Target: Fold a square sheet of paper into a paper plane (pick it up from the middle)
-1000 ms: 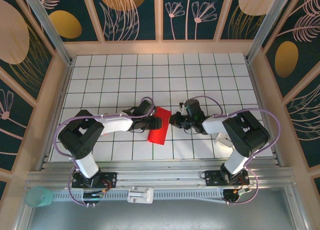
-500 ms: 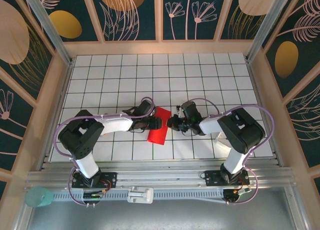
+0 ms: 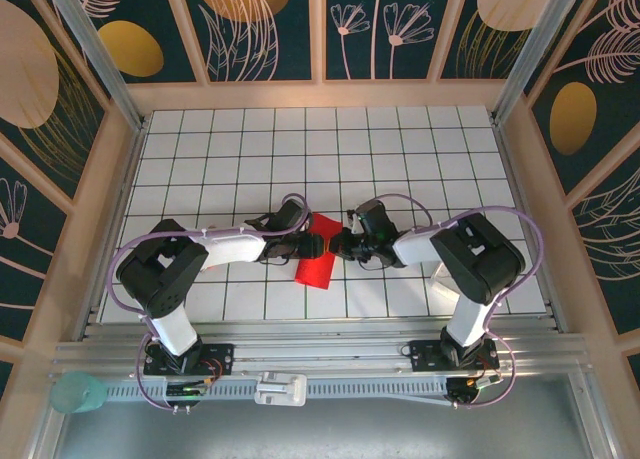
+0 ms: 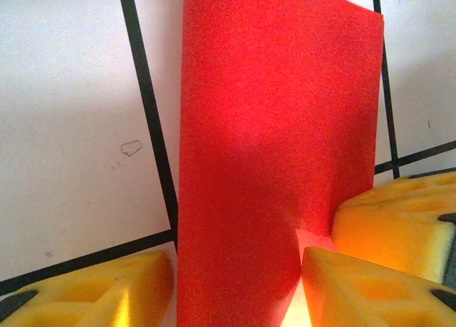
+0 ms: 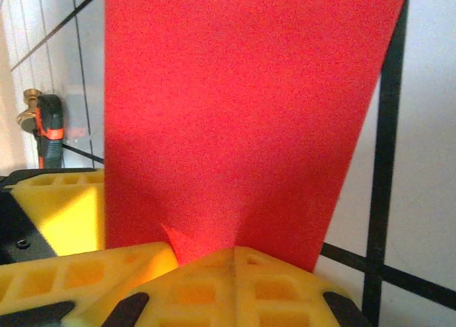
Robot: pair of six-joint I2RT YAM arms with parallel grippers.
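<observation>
The square sheet of paper lies folded into a narrow red strip on the white grid table, between the two arms. My left gripper is low over its middle and open. In the left wrist view the strip runs between the two yellow fingers. My right gripper is shut, its joined tips against the paper's right edge, where a small flap lifts. Both grippers nearly touch each other.
A small white object lies on the table under the right arm's elbow. Wooden rails wall the table on three sides. A teal cup stands off the table at the near left corner.
My right gripper has slid left a little way until its shut tips reached the paper's right edge. The left arm and the paper have stayed put.
</observation>
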